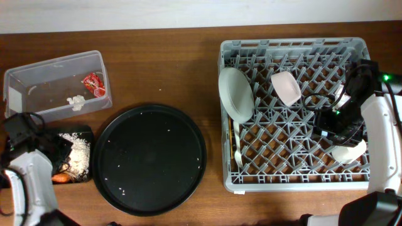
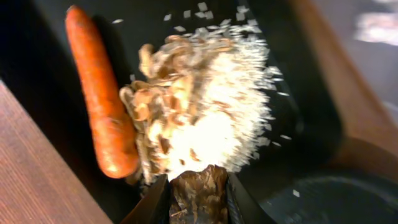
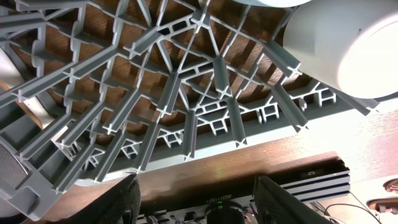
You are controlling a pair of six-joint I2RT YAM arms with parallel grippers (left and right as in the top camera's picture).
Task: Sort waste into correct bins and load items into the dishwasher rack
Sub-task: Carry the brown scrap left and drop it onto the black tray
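Note:
My left gripper (image 2: 199, 199) is shut on the small brown lump (image 2: 200, 190) just above the shallow black tray (image 2: 305, 87). In that tray lie the orange carrot (image 2: 99, 93) and the beige rice scraps (image 2: 217, 106). In the overhead view the left gripper (image 1: 58, 157) hangs over this tray (image 1: 85, 133). The clear tub (image 1: 38, 78) holds the red wrapper (image 1: 94, 81) and the white tissue (image 1: 77, 102). The grey rack (image 1: 292, 182) holds the plate (image 1: 235, 94), the bowl (image 1: 286, 88), the fork (image 1: 238, 154) and the cream-white cup (image 1: 348, 152). My right gripper (image 3: 205, 199) is open and empty over the rack (image 3: 186, 93), near the cup (image 3: 348, 50). The light-blue cup is not clearly seen.
The large round black tray (image 1: 151, 157), with a few rice grains on it, lies between the bins and the rack. The right arm (image 1: 383, 125) reaches in over the rack's right side. The table's front edge runs just below the rack.

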